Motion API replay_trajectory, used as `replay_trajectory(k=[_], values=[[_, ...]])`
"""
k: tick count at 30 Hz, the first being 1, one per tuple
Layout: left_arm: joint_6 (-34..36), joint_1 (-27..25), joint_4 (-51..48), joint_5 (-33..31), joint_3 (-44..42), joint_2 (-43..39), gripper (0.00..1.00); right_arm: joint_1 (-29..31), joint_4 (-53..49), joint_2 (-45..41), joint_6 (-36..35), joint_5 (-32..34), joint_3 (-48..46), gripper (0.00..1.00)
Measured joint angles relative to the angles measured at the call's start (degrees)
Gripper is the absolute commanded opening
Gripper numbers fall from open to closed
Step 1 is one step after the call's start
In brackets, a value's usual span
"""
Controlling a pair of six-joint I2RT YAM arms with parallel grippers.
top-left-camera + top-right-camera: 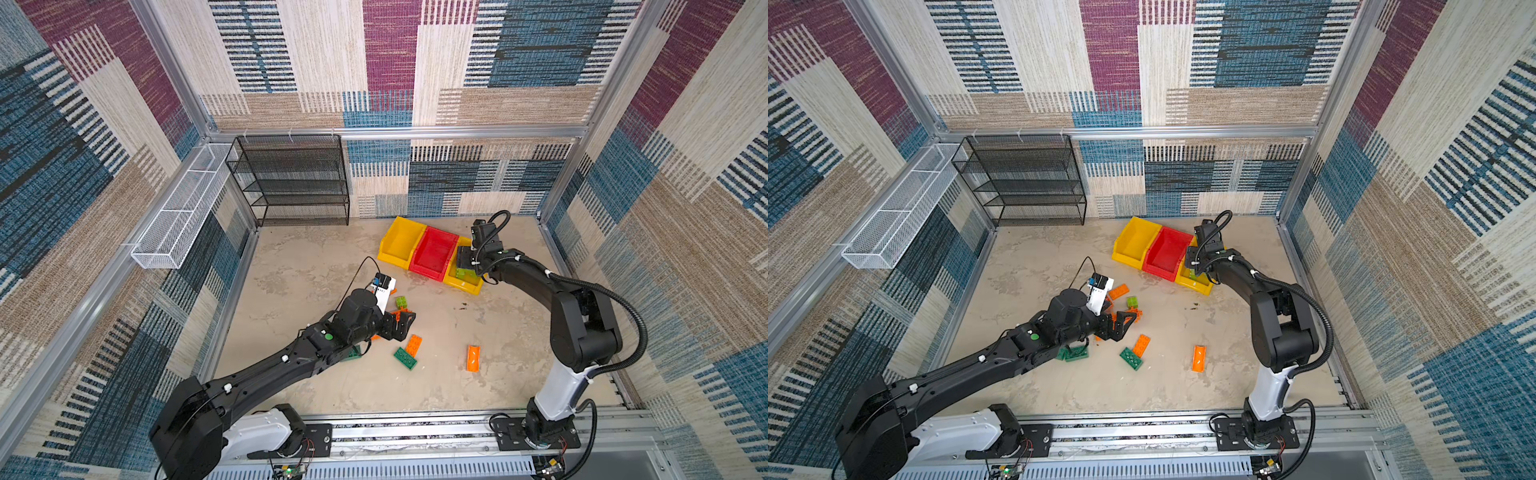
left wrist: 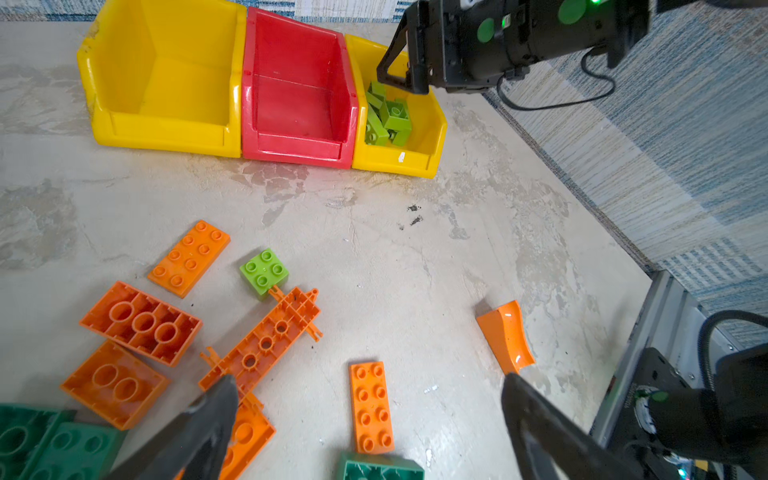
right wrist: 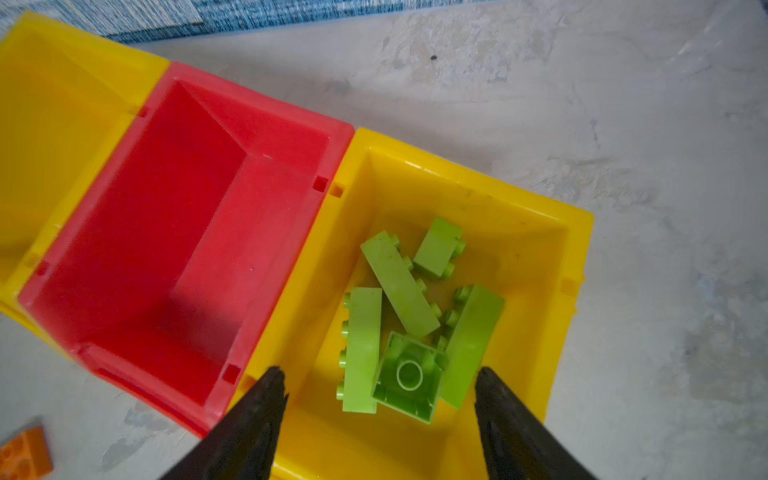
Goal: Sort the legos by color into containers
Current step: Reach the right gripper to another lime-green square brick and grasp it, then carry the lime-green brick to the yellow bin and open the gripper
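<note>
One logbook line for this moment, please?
right gripper: open above yellow bin holding lime legos | left gripper: open above orange legos

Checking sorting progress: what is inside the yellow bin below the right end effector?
Five lime green bricks loosely piled; no other colors show. Anything beneath the pile is covered.

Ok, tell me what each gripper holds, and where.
Nothing. The left gripper stands open over loose orange bricks; the right gripper stands open over the lime bricks in the yellow bin.
</note>
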Motion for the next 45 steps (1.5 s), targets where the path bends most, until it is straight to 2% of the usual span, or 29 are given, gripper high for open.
replay_trajectory(k=[5,9,17,26,28,32,34,41,45], values=[[-0.09,0.0,-1.36,-1.68,-4.39,-6.86,0.99,9.27,0.83,-2.21,1.9,-1.84,-1.14,0.72],[-0.98,0.0,-3.76,-3.98,-9.55,-15.19,0.99,18.49,0.96,0.5,5.01,-4.7,-1.25,0.71],[-3.43,0.0,-10.69,-7.32,-15.13,-29.88,0.99,26.23,0.55,7.63,9.2,-5.2,0.55,0.73],[-4.57,0.02,-15.26,-8.76,-16.81,-35.69,0.99,26.86,-0.48,12.33,10.62,-3.76,2.36,0.68],[-4.74,0.02,-15.45,-8.83,-16.9,-35.69,0.99,26.91,-0.72,13.11,10.64,-3.26,2.58,0.61],[-4.74,0.02,-15.45,-8.87,-16.94,-35.63,0.99,26.91,-1.38,14.8,10.62,-2.49,3.63,0.41],[-4.74,0.02,-15.45,-8.87,-16.94,-35.32,0.99,26.91,-1.51,14.97,10.62,-2.29,3.76,0.34],[-4.7,0.02,-15.17,-8.83,-16.92,-33.4,0.99,26.08,-4.15,9.84,10.25,1.01,2.64,0.33],[-4.24,0.0,-14.25,-8.55,-16.28,-30.16,0.99,21.46,-4.35,3.52,9.22,3.06,1.25,0.33]])
